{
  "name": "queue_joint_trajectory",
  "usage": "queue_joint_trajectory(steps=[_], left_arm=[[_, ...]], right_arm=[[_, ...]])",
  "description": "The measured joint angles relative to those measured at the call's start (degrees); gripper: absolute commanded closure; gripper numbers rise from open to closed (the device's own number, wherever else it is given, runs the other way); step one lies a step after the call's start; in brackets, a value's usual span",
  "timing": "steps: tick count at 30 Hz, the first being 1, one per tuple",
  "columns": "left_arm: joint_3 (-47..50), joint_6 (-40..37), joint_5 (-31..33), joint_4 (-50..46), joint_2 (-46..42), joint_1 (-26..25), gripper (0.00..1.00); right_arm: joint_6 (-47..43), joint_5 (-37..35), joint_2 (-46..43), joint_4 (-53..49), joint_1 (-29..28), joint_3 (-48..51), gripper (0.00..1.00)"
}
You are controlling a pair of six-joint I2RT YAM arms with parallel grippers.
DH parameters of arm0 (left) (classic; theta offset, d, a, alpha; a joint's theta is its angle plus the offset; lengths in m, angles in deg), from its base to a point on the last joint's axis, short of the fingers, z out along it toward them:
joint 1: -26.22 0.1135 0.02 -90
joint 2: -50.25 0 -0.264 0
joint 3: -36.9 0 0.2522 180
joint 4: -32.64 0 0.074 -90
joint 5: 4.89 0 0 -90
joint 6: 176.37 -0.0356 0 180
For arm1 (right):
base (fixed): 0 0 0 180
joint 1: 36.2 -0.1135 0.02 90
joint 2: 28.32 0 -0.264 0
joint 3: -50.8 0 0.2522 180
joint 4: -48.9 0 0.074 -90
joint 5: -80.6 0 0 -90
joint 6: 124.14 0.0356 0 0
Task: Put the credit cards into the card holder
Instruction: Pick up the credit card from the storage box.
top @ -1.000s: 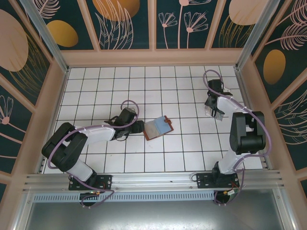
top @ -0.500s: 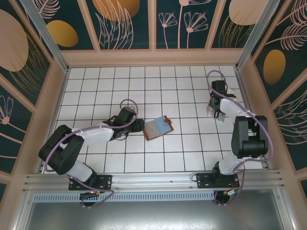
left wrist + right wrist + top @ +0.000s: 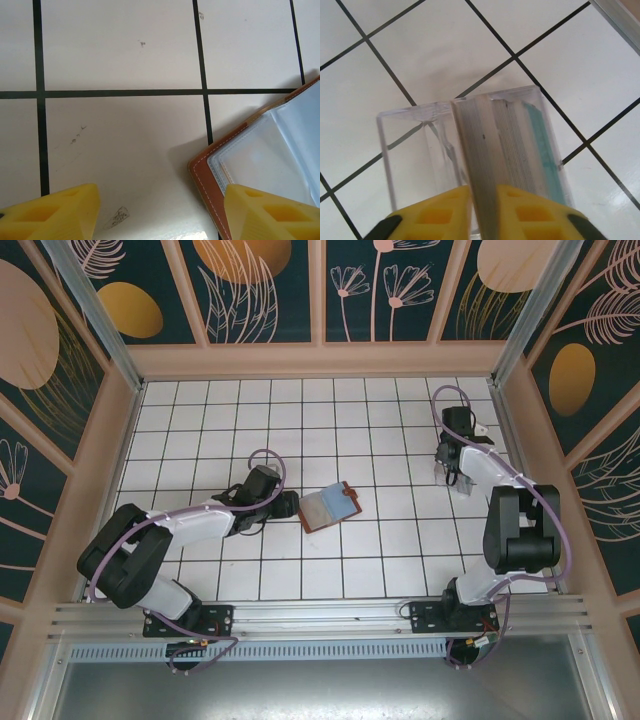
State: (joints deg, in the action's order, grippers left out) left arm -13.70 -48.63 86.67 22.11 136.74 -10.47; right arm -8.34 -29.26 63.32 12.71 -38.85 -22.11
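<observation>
The card holder (image 3: 328,506) lies open on the tiles, a brown leather wallet with clear inner pockets (image 3: 280,145). My left gripper (image 3: 292,504) sits low at its left edge, open, and the right yellow finger (image 3: 265,210) overlaps the wallet's brown corner (image 3: 202,167). In the right wrist view, the credit cards (image 3: 505,135) stand on edge as a whitish stack in a clear plastic box (image 3: 405,145), with a teal card (image 3: 540,135) at the right side. My right gripper (image 3: 484,197) is shut on a few cards at the stack's left.
The clear box stands near the right wall rail (image 3: 620,20), far from the wallet. Bare white tiles (image 3: 390,440) lie between the two arms. The floor under the left gripper (image 3: 160,200) is bare tile.
The right arm's wrist shifted slightly toward the far right corner and its elbow swung nearer. The left arm crept a little; the wallet has not moved.
</observation>
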Motion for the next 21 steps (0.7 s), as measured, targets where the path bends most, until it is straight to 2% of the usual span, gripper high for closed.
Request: queue_joint_trajectory(steps=[5, 15, 18, 21], left_arm=[[0.0, 0.0, 0.0, 0.0, 0.0, 0.0, 0.33], [0.0, 0.0, -0.6, 0.0, 0.0, 0.0, 0.3], [0.0, 0.0, -0.7, 0.0, -0.1, 0.0, 0.28], [0.8, 0.0, -1.1, 0.1, -1.2, 0.0, 0.28]], right_arm=[[-0.4, 0.5, -1.0, 0.0, 0.1, 0.2, 0.99], [-3.3, 6.0, -6.1, 0.1, -0.5, 0.9, 1.0], [-5.9, 9.2, -8.9, 0.5, -4.2, 1.2, 1.0], [-8.8, 13.6, -12.4, 1.5, -10.7, 2.3, 1.0]])
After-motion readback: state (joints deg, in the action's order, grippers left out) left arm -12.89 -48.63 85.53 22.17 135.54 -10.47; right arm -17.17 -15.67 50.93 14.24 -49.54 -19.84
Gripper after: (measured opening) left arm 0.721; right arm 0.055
